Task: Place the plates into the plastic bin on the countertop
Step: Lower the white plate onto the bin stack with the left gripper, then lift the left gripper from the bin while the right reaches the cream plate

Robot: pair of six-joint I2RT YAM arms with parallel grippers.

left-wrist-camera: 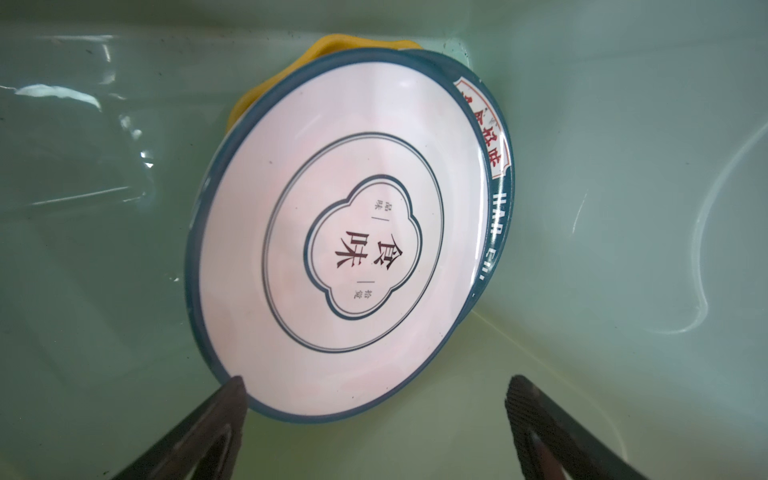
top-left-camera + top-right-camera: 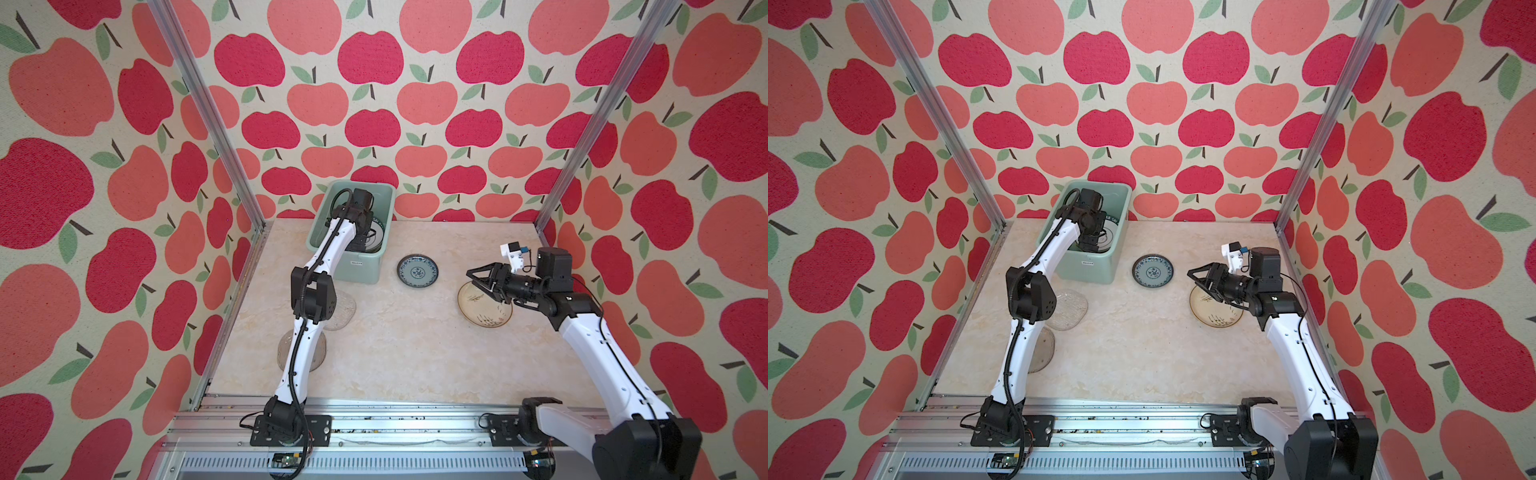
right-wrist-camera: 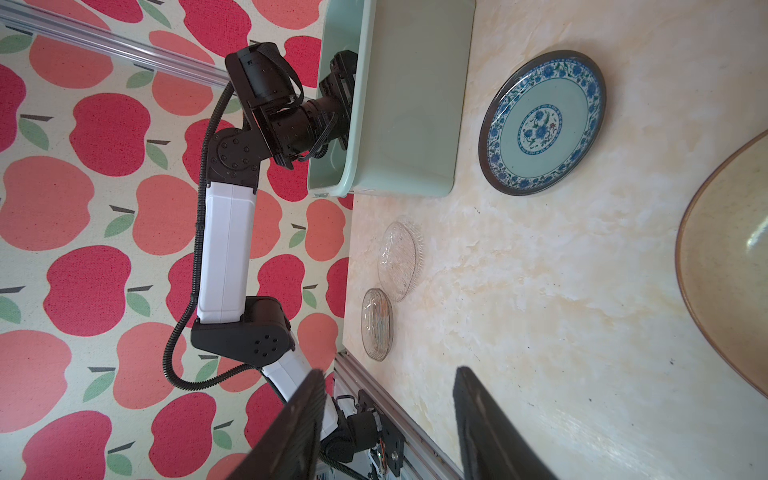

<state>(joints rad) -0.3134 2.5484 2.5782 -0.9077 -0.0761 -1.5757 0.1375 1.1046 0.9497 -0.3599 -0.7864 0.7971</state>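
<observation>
Stacked plates (image 2: 376,236) in plastic bin (image 2: 370,274) mostly covered by left arm (image 2: 332,245), yellow plate (image 1: 328,43) only a rim sliver under white plate (image 1: 332,249), 2 glass plates (image 2: 347,312) partly behind that arm, cream plate (image 3: 731,270) cut off at right wrist view's edge, bin label (image 2: 356,262) too small to read

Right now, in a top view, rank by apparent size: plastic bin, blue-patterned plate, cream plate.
1. plastic bin
2. cream plate, edge partly hidden
3. blue-patterned plate
The cream plate lies slightly nearer the camera, so two versus three is unsure.

Bare countertop (image 2: 395,353) centre, left arm (image 2: 332,247) blocking plastic bin (image 2: 366,275), glass plates (image 2: 347,309) beneath it
</observation>
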